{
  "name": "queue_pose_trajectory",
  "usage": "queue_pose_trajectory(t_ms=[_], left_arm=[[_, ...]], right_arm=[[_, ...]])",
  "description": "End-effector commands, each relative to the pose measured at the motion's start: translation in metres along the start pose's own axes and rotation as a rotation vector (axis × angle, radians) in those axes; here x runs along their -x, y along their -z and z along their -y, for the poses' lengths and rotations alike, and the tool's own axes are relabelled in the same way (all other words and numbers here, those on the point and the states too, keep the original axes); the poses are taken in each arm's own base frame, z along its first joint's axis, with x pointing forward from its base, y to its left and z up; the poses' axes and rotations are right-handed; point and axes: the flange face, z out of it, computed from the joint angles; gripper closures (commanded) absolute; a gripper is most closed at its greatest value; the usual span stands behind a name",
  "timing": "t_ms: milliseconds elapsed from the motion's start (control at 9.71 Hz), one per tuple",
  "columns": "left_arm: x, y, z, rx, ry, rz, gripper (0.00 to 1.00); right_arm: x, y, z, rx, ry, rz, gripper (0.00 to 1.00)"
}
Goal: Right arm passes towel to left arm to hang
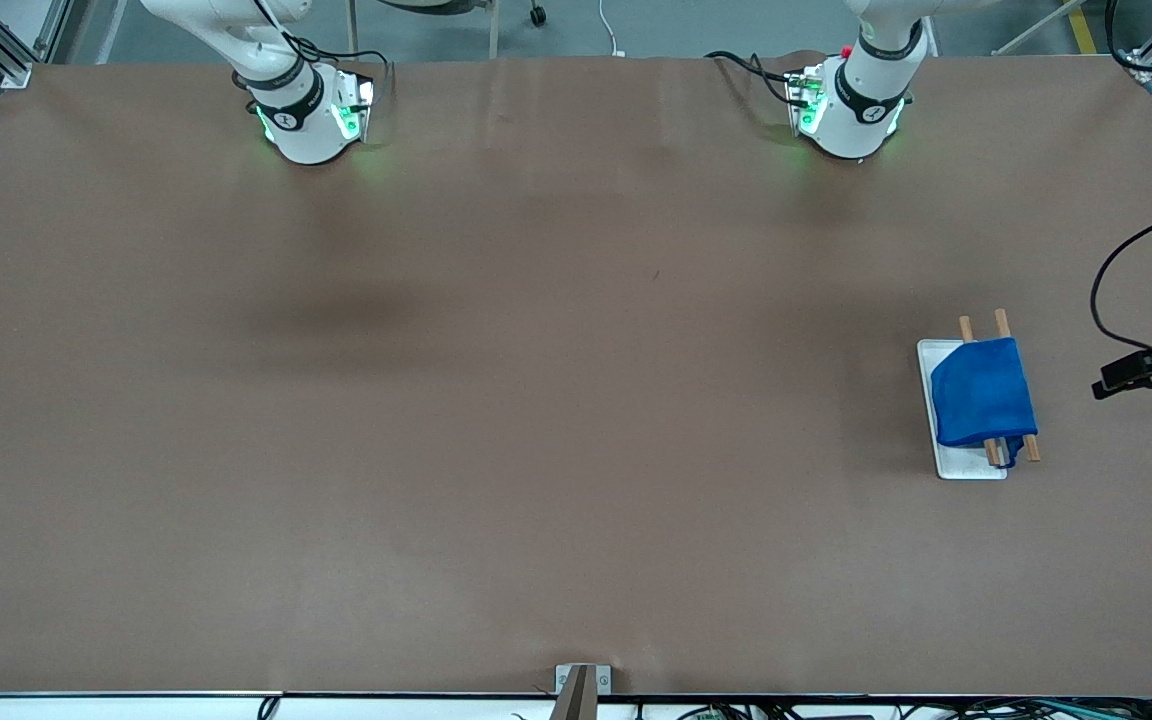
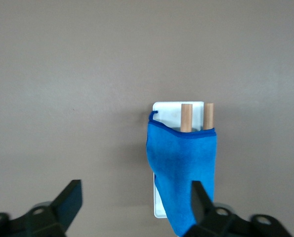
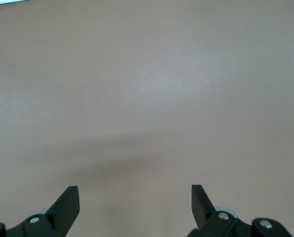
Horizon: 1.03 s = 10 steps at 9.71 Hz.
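**Towel draped on the rack**

We saw the blue towel [image 1: 982, 400] hung over two wooden rods [image 1: 965, 327] on a white base [image 1: 966, 468], toward the left arm's end of the table [image 1: 536, 400]. The left gripper [image 2: 137, 210] hovered over it, fingers wide; the right gripper [image 3: 135, 210] gaped wide over bare table

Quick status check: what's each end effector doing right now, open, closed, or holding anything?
Left end effector: open, empty, over the table beside the towel draped on the rack.
Right end effector: open, empty, over bare table.
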Motion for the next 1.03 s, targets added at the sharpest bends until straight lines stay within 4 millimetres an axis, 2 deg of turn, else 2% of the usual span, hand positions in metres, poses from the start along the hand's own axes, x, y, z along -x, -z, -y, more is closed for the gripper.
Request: queue_pose_trajectory(t_ms=[0,206,412,618,721,926], left_arm=[[0.004,0.03,-0.042,0.008,-0.006,-0.02,0.0],[0.009,0.077,-0.11,-0.066,-0.025,0.001,0.0],[0.028,0.136,-0.171,-0.06,-0.023,0.036,0.0],[0.04,0.201,-0.2,-0.051,-0.005,0.082,0.0],[0.042,0.221,-0.213,-0.054,-0.026,0.084,0.0],[0.043,0.256,-0.22,-0.058,-0.036,0.07,0.0]], right_arm=[[0.003,0.0,-0.003,0.003,0.009,0.0,0.0],[0.003,0.0,-0.008,-0.001,-0.001,-0.001,0.0],[0.002,0.0,-0.007,0.0,0.0,-0.008,0.0],[-0.001,0.0,-0.007,0.001,0.002,-0.031,0.0],[-0.001,0.0,-0.007,0.0,0.002,-0.031,0.0],[-0.001,0.001,-0.005,0.005,0.008,-0.03,0.0]])
